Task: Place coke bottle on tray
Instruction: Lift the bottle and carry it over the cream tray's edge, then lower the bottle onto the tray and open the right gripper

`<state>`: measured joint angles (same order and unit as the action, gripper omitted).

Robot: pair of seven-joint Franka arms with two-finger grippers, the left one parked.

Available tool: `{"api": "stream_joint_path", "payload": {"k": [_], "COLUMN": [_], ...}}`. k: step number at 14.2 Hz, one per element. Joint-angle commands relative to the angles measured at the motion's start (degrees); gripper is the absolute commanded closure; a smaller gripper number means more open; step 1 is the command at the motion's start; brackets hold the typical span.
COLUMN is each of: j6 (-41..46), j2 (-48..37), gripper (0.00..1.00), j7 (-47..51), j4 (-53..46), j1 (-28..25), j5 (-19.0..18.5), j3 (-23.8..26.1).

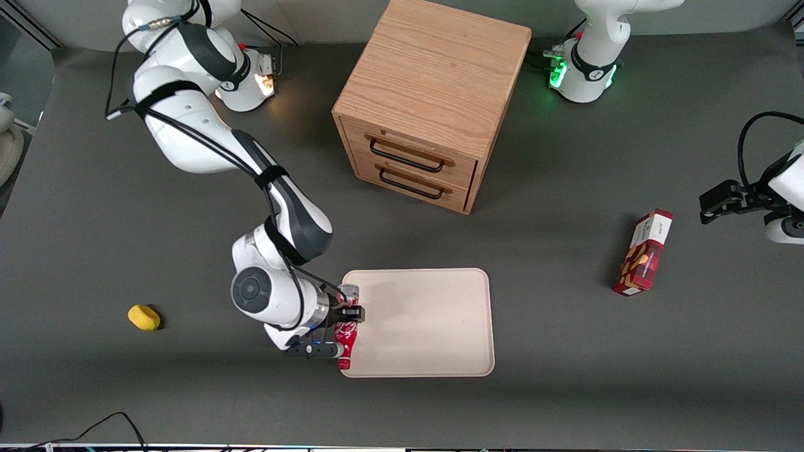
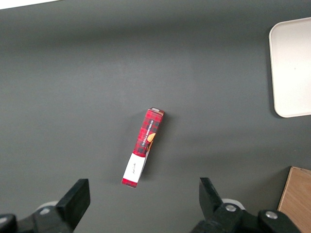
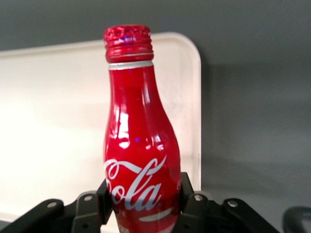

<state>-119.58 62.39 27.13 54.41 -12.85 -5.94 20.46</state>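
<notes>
The coke bottle [image 1: 346, 337] is red with white script, and my gripper [image 1: 349, 321] is shut on its body. It lies level in the grip over the edge of the tray [image 1: 427, 320] that lies toward the working arm's end, neck pointing toward the front camera. In the right wrist view the fingers [image 3: 190, 200] press both sides of the bottle [image 3: 140, 150], with the beige tray [image 3: 53, 121] under it. The tray's corner also shows in the left wrist view [image 2: 291, 68].
A wooden two-drawer cabinet [image 1: 427, 100] stands farther from the front camera than the tray. A red snack box [image 1: 644, 253] lies toward the parked arm's end and shows in the left wrist view [image 2: 143, 145]. A yellow object [image 1: 144, 317] lies toward the working arm's end.
</notes>
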Motion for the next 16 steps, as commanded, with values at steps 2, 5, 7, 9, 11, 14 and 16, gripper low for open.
{"api": "stream_joint_path", "payload": {"k": [2,5,7,9,11,14,16], "j6": [0.7,0.2,-1.7,-1.9,-2.2,-3.4,-3.4], "j2": [3.1,3.9,4.4,4.8,4.9,5.1,5.4], "gripper": [1.00,0.83,0.82,0.65,0.00,0.00,0.00], "j7": [2.3,3.7,3.5,3.5,3.5,3.4,3.3], "j4": [-3.7,-3.5,-3.0,-3.0,-2.8,-2.7,-2.7], "j1": [-1.0,-1.1,-1.1,-1.1,-1.1,-1.6,-1.6], "j5": [-0.4,-0.5,-0.6,-0.6,-1.0,-1.1,-1.1], "j3": [0.4,0.0,-0.2,-0.3,-0.4,-0.5,-0.9]}}
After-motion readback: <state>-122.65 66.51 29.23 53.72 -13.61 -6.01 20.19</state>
